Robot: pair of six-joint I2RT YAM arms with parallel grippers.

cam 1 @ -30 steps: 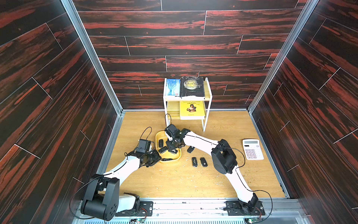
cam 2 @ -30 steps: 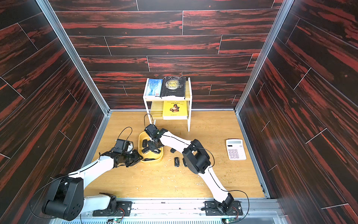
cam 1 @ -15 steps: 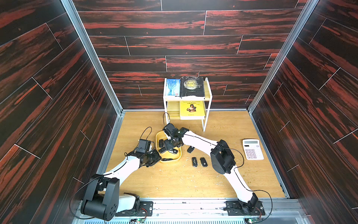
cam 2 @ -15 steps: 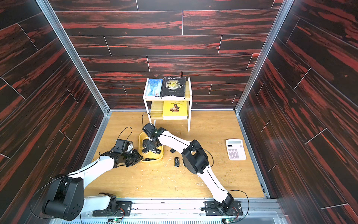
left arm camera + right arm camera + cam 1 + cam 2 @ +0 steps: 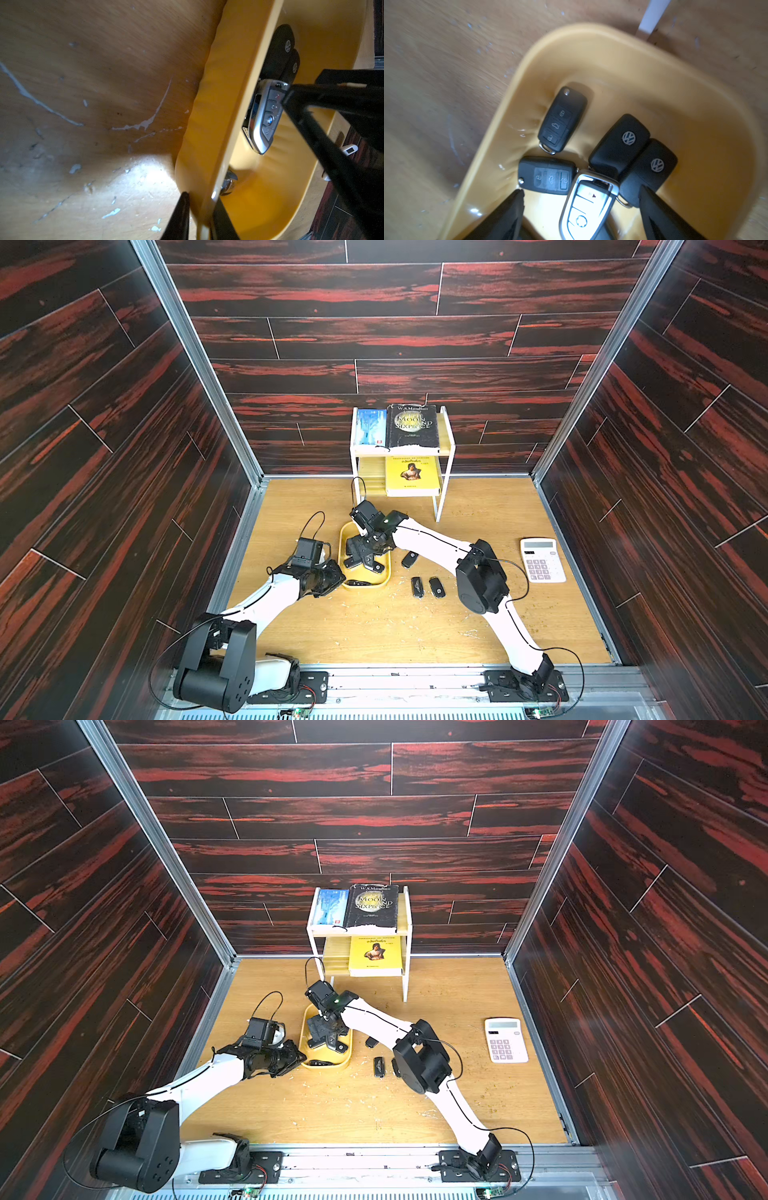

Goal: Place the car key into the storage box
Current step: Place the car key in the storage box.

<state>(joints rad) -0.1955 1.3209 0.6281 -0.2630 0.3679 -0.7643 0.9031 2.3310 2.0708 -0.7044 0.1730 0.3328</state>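
storage box (image 5: 654, 83) holds silver car key (image 5: 587, 207) beside seemingly four black fobs (image 5: 562, 120).

Yellow storage box (image 5: 675, 93), silver-and-black car key (image 5: 588, 203)

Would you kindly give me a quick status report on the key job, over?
Left tool clamped on storage box rim. Right tool open over silver BMW key fob, lying in box among black fobs. Three fobs outside on tabletop.

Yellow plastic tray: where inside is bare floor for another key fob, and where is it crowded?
Bare: the rounded end of the yellow plastic tray nearest the white shelf leg, beyond the black flip key. Crowded: five key fobs cluster under the open right end effector.
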